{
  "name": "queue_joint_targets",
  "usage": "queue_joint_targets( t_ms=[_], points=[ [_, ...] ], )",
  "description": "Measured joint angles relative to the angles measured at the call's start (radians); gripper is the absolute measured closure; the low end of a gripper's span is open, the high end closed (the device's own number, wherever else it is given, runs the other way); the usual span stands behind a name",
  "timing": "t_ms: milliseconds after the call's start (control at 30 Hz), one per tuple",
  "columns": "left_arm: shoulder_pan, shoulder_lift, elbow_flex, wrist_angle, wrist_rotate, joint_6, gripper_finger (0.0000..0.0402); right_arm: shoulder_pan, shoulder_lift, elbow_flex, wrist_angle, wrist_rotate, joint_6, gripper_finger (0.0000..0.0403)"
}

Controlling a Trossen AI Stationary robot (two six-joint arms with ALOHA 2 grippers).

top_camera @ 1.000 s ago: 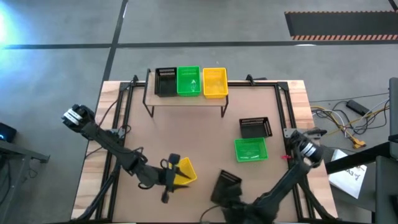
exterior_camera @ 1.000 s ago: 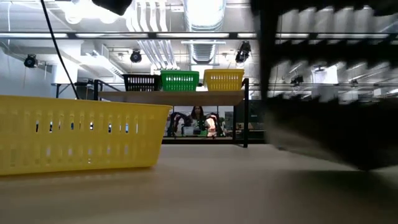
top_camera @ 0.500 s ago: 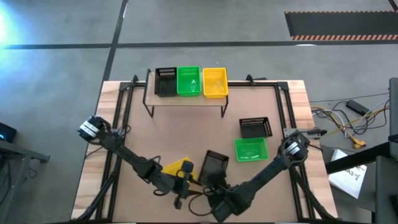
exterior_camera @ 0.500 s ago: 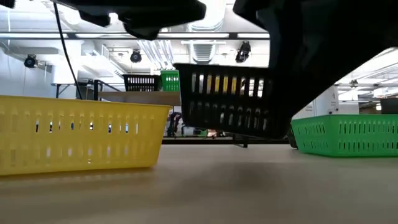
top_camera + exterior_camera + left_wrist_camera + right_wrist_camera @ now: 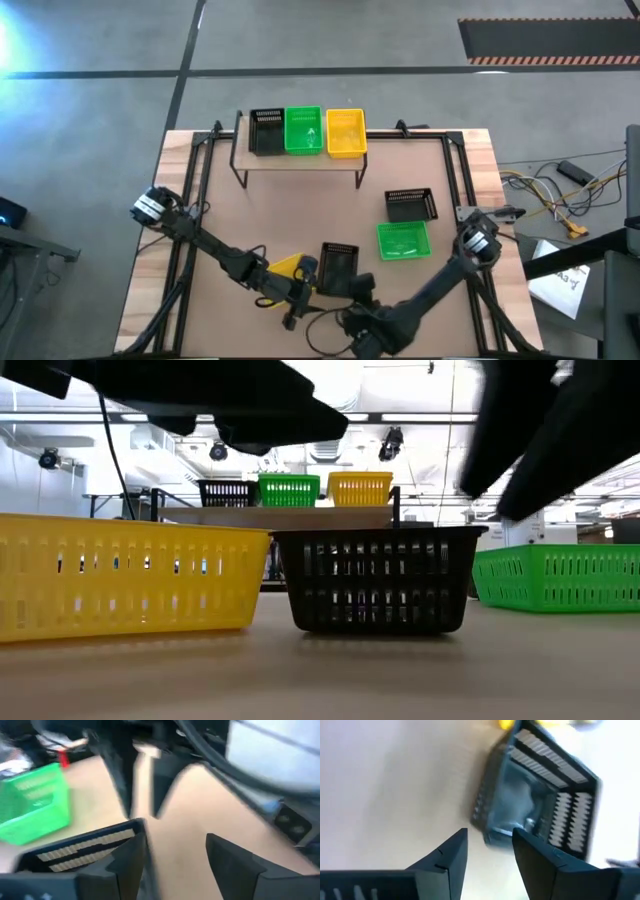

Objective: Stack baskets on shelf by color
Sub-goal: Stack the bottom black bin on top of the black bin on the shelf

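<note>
Black basket [image 5: 338,268] sits on the worktop [image 5: 300,215] just ahead of the right gripper [image 5: 487,845], whose jaws are parted and empty; half a second ago they carried it midair.

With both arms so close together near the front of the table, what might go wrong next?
The left gripper and right gripper flank the black basket, so the arms may collide. The yellow basket sits right beside it and could get pushed. The left jaws look spread over the black basket's rim, so a grasp may slip.

The left arm [image 5: 240,268] hides part of the near yellow basket [image 5: 285,266]
</note>
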Motion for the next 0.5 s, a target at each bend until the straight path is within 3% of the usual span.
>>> queue_joint_targets(
  t_ms=[233, 500],
  points=[
    [0.009, 0.091, 0.065, -0.015, 0.011, -0.076, 0.0218, 0.170, -0.057, 0.000, -0.109, 0.094, 0.388, 0.0286],
    [0.040, 0.209, 0.295, -0.359, -0.088, -0.126, 0.0267, 0.305, -0.065, 0.008, -0.108, 0.171, 0.613, 0.0315]
  ],
)
